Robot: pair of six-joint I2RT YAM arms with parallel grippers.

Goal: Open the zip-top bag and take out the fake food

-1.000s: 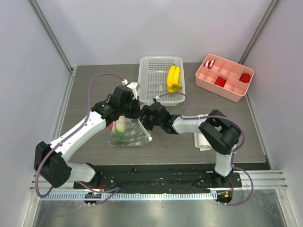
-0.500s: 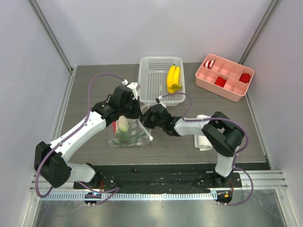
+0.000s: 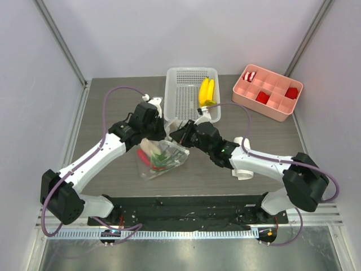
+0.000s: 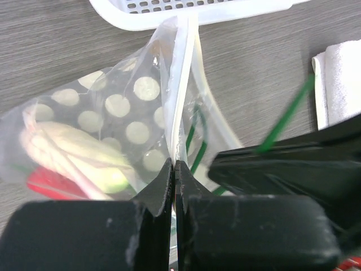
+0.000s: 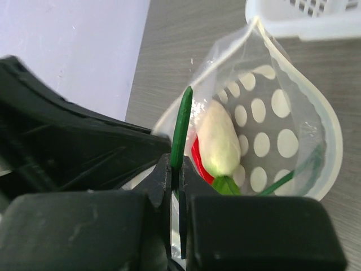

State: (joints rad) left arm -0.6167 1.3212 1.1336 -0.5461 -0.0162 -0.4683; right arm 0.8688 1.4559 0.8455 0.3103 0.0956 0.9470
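Dotted clear plastic: zip-top bag [image 3: 163, 161] sits on table [image 3: 113, 107] between my two grippers, just in front of white basket [image 3: 186, 96], mouth end toward basket, rim spread into loop. My left gripper [image 4: 174, 166] clamped tight on bag's zip strip. My right gripper [image 5: 175, 164] pinched on green stem [image 5: 181, 127], which pokes up past fingertips. Inside bag: white radish [image 5: 220, 141] and red chili [image 5: 197, 161]. In basket, apart from bag: yellow banana bunch [image 3: 207, 93]. Beside my right arm: rolled white cloth [image 3: 241, 166]. Far right corner: pink tray [image 3: 256, 105].

Radish [image 5: 219, 141] in bag [image 4: 113, 107], bananas [image 3: 206, 93] in basket [image 3: 183, 99]
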